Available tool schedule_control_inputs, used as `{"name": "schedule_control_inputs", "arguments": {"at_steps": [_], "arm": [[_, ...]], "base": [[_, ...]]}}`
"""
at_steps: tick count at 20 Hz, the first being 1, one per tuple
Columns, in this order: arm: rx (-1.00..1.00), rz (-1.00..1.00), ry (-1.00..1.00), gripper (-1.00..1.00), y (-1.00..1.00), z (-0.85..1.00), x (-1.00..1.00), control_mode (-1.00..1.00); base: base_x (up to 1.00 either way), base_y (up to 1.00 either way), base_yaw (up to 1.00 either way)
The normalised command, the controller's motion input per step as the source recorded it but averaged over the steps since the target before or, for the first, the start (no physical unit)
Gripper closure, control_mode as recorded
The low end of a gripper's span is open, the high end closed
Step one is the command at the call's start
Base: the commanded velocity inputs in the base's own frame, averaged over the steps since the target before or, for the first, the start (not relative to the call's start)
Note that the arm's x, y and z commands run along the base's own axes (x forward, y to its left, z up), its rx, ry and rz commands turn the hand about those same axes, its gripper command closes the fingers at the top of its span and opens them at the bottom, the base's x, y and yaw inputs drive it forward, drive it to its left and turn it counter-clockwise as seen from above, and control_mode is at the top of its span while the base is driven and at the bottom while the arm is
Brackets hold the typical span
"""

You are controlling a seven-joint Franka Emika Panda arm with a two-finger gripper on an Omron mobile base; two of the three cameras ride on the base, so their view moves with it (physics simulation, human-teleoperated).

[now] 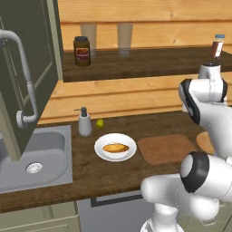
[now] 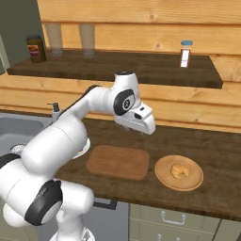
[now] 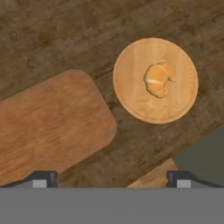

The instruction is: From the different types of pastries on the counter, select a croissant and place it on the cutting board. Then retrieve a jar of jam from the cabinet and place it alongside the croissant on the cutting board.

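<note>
at the far left of the left base view a steel sink (image 1: 45,154) is set into the dark wooden surface (image 1: 118,174), with a cabinet door's curved handle (image 1: 25,77) above it. just right of the sink stands a soap dispenser (image 1: 84,122), and a small green fruit (image 1: 99,123) lies beside it. next comes a white plate (image 1: 115,147) carrying an elongated golden pastry (image 1: 115,147). right of the plate, apart from it, lies the bare cutting board (image 2: 118,161). further right, near the board but not touching it, a round wooden plate (image 2: 179,172) holds the croissant (image 2: 179,171), which sits a little off the plate's centre in the hand view.

on the shelf (image 2: 117,66) above, a dark jar of jam (image 1: 82,51) with a red label stands at the left end, two pale glasses (image 2: 70,38) stand just right of it, and a bottle with a blue cap (image 2: 186,53) stands well to the right.

the tool (image 2: 141,123) hangs above the surface, over the gap between the board and the wooden plate, pointing downward. in the hand view its two fingertips (image 3: 41,179) sit wide apart at the bottom corners with nothing between them, so it is released and grasps nothing.
</note>
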Motion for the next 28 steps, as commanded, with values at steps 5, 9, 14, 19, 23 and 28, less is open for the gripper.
{"name": "schedule_control_inputs", "arguments": {"at_steps": [5, 9, 14, 19, 23, 28], "arm": [[0.09, -0.21, 0.03, -1.00, -0.97, -0.53, 0.00, -1.00], [0.06, -0.21, 0.06, -1.00, -0.72, -0.38, 0.02, -1.00], [0.02, -0.26, 0.08, -1.00, -0.34, -0.26, 0.13, -1.00], [0.00, -0.18, 0.03, -1.00, -0.30, -0.23, 0.17, -1.00], [0.03, -0.12, 0.00, -1.00, -0.41, -0.55, 0.22, -1.00], [0.03, 0.00, -0.07, -1.00, -0.21, -0.48, 0.35, -1.00]], "base": [[0.00, 0.00, 0.00], [0.00, 0.00, 0.00], [0.00, 0.00, 0.00], [0.00, 0.00, 0.00], [0.00, 0.00, 0.00], [0.00, 0.00, 0.00]]}}
